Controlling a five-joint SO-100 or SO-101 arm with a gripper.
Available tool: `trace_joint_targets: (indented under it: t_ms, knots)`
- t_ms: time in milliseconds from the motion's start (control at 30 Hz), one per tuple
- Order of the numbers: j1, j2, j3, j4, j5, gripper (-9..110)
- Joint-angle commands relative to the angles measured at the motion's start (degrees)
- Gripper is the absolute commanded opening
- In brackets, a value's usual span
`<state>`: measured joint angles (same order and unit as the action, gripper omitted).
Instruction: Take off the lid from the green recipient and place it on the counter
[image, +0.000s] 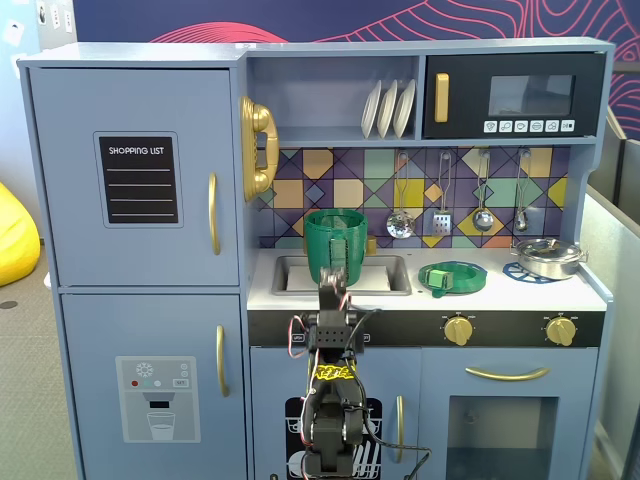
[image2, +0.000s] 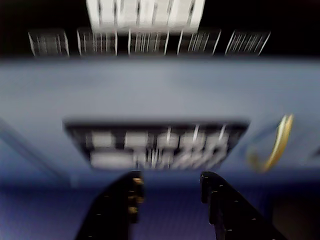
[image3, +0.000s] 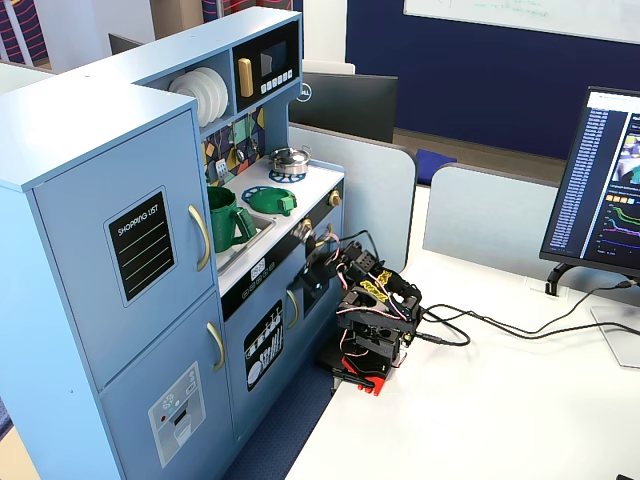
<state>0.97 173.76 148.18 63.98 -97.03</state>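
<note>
The job looks done. In a fixed view the green bucket (image: 336, 246) stands uncovered in the sink, and at its three o'clock the lid (image: 452, 277) lies flat on the counter (image: 500, 291), well apart from the silver pot (image: 549, 257). My arm is folded low before the cabinet; my gripper (image2: 170, 200) hangs spread and empty.

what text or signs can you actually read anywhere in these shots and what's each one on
"SHOPPING LIST": white letters on the black chalkboard panel of the upper fridge door, readable in both fixed views.
Microwave button icons: too small to read.
Ice dispenser panel symbols: too small to read.
Monitor screen text: too small to read.
Dishwasher-door decal: pictures only, no legible words.
Wrist view: too blurred to read.
</note>
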Motion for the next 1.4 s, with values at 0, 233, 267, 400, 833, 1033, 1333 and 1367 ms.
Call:
trace_joint_targets:
  t_ms: [0, 233, 267, 400, 833, 1033, 1333, 1367]
  knots:
    - [-1.3, 1.7, 7.8, -6.1, 2.5, 0]
    - [-2.8, 3.6, 19.9, -12.7, 7.8, 0]
    - [-3.0, 4.5, 20.8, -11.6, 8.4, 0]
    - [-2.8, 8.2, 23.5, -2.2, 9.4, 0]
    - [-4.2, 8.2, 23.6, 20.4, 11.7, 0]
    - [-4.5, 8.3, 23.6, 23.7, 10.3, 0]
    - [-4.7, 8.3, 23.6, 23.7, 10.5, 1]
    - [-4.7, 8.3, 23.6, 23.7, 10.5, 1]
